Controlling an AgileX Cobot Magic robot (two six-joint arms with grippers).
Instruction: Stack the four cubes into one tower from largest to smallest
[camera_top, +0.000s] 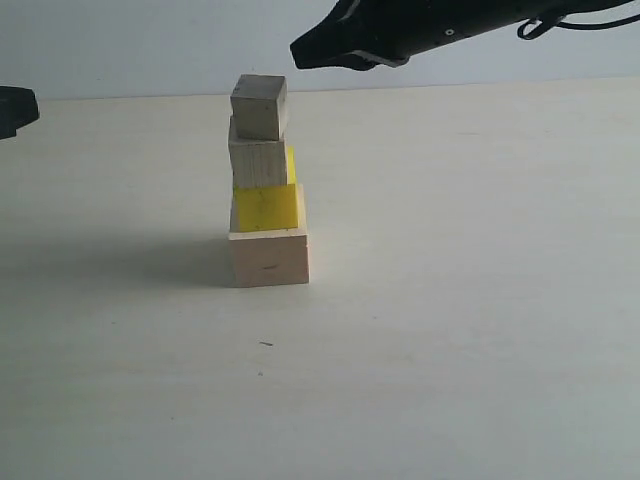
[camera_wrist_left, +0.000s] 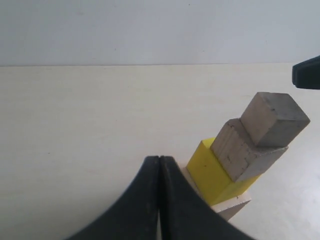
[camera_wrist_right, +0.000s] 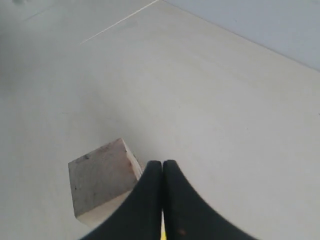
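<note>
Pale tabletop (camera_top: 480, 300) under the tower (camera_top: 266, 190), plain whitish wall (camera_top: 150, 40) behind; left hand (camera_wrist_left: 159, 159) and right hand (camera_wrist_right: 162, 163) jaws-together, empty.

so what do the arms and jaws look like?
All matte black. Right arm: tapered housing, small pale dot marking, black cable looping behind. Left arm: only a rounded black edge shows. Both wrist views: smooth jaws, flared at base, narrowing to tips.
</note>
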